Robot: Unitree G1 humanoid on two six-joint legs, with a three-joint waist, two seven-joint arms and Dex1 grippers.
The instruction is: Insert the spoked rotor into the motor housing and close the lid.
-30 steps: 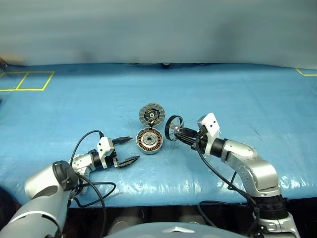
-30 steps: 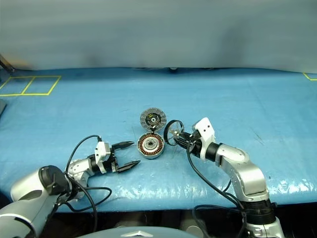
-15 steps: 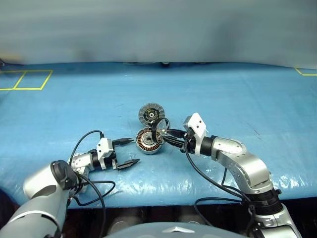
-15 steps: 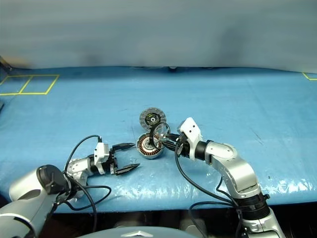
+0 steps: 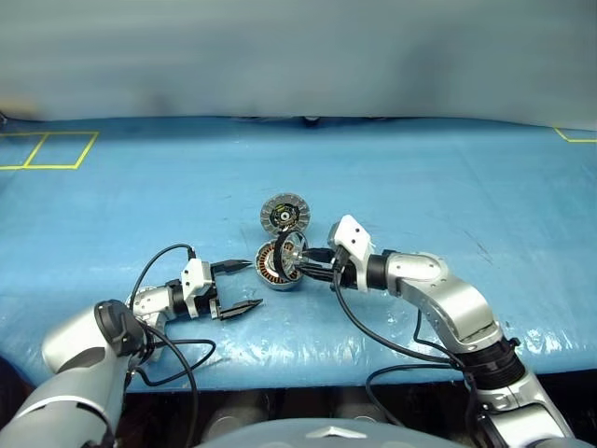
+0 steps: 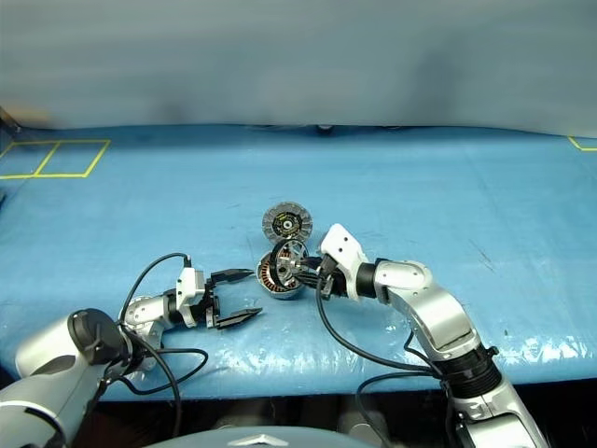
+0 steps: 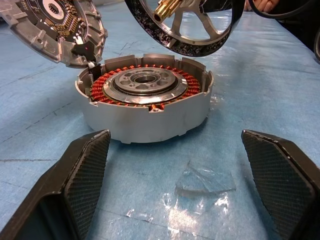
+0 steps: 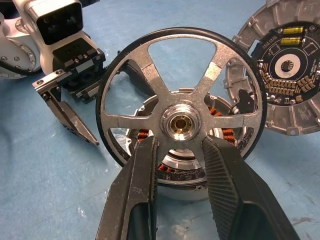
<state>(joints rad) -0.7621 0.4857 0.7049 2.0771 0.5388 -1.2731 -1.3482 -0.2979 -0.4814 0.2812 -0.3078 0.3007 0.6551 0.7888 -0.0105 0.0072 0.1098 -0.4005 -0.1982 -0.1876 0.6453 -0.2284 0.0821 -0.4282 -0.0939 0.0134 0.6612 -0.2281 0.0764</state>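
The small black-rimmed rotor with six flat silvery spokes and a brass-coloured bore in its hub (image 8: 182,123) is up off the blue plastic-covered surface (image 5: 448,187), tipped on edge and hanging right over the round silver-grey motor housing (image 7: 145,107). The right hand (image 8: 180,150) has it pinched at the hub, one black ribbed finger (image 8: 135,190) on each side of the hub.

The housing sits flat on the surface, roughly mid-width and closer to the near edge than the far one. Inside the casing wall you get a ring of copper-orange windings around a silver centre hub with a dark bore. Nothing else is seated in there; the rotor's lower rim is above the opening, and I can't tell if it touches the wall.

The round silver-grey lid (image 5: 284,214) stands swung open on the housing's far side, joined at the rim, showing radial ribs and a dark circuit face with small gold parts.

The left hand (image 5: 238,285) lies on the surface just beside the housing on the left, pointing at it with fingers spread wide and holding nothing.

The left wrist view gives the windings close up; the right wrist view shows the grip, with the left hand partly behind the spokes. The head views show yellow tape lines (image 5: 47,149) near the far left corner.
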